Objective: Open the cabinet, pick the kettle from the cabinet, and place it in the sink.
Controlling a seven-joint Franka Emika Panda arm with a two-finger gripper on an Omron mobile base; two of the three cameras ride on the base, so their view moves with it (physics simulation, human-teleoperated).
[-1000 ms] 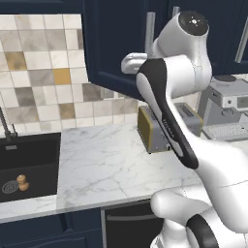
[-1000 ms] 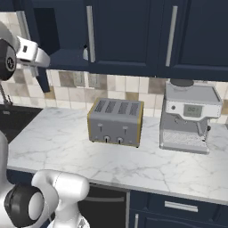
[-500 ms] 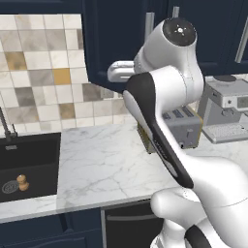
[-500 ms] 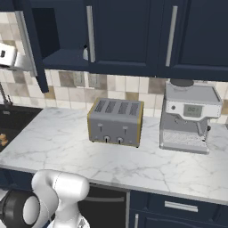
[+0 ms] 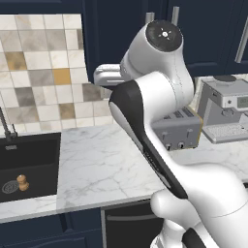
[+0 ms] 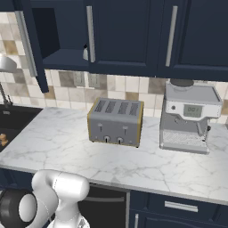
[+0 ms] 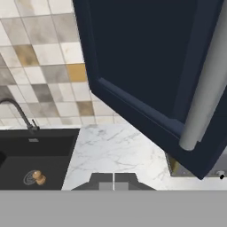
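One door (image 6: 38, 67) of the cabinet (image 6: 129, 35) stands swung open, and the hand (image 7: 113, 181), just closed empty with fingertips together, has swung left toward the sink (image 7: 44, 150); the kettle, seemingly the pale sliver (image 6: 84, 52) on the shelf, awaits picking.

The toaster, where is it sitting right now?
In the right base view, the toaster sits mid-counter against the tiled wall, left of the coffee machine, below the navy cabinet.
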